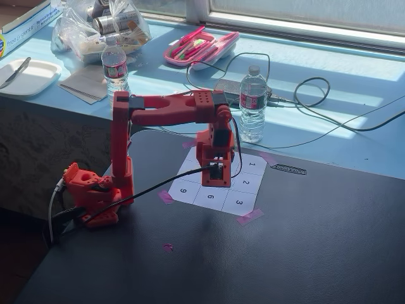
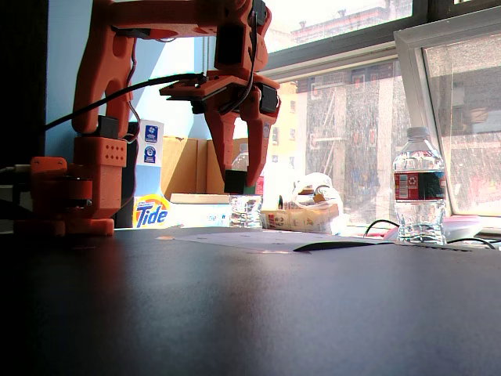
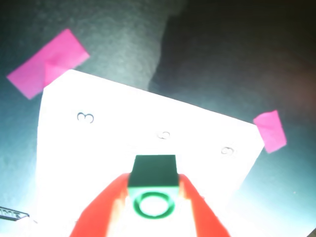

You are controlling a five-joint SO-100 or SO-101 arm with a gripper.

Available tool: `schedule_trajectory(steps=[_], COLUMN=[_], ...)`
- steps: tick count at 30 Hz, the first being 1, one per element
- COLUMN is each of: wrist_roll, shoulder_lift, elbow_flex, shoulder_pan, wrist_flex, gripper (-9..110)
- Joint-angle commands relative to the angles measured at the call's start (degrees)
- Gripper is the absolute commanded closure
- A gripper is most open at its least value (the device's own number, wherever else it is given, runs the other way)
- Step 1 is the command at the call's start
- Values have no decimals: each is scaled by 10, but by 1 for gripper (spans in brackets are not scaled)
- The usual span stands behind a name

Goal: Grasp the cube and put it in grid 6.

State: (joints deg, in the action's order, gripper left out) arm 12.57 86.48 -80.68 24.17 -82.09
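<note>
The red gripper (image 3: 153, 183) is shut on the green cube (image 3: 152, 170), whose ring-marked face turns toward the wrist camera. A red finger (image 3: 106, 207) shows on each side of the cube. In a fixed view the gripper (image 2: 241, 182) hangs point-down and holds the cube (image 2: 244, 182) clear above the dark table. In a fixed view the gripper (image 1: 215, 178) is over the middle of the white numbered sheet (image 1: 250, 174), and the cube is not clear there. Grid 6 (image 1: 211, 197) lies bare just in front of the gripper. In the wrist view grid 6 (image 3: 164, 135) lies just beyond the cube.
Cells 9 (image 1: 183, 190) and 3 (image 1: 238, 202) flank grid 6. Pink tape (image 1: 249, 216) holds the sheet's corners. The arm's base (image 1: 95, 190) stands left of the sheet. Two water bottles (image 1: 252, 104), a pink case (image 1: 199, 45) and cables (image 1: 310, 95) lie on the blue surface behind.
</note>
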Motion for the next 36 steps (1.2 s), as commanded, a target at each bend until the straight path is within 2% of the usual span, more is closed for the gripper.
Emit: schedule_trajectory(steps=[1, 18, 31, 36], wrist_roll=[3, -5, -40, -41], shoulder_lift=[-8, -40, -35, -24], elbow_flex=[-18, -58, -67, -62], shoulder_pan=[11, 25, 22, 21], wrist_flex=[36, 82, 54, 46], gripper=[101, 101, 76, 74])
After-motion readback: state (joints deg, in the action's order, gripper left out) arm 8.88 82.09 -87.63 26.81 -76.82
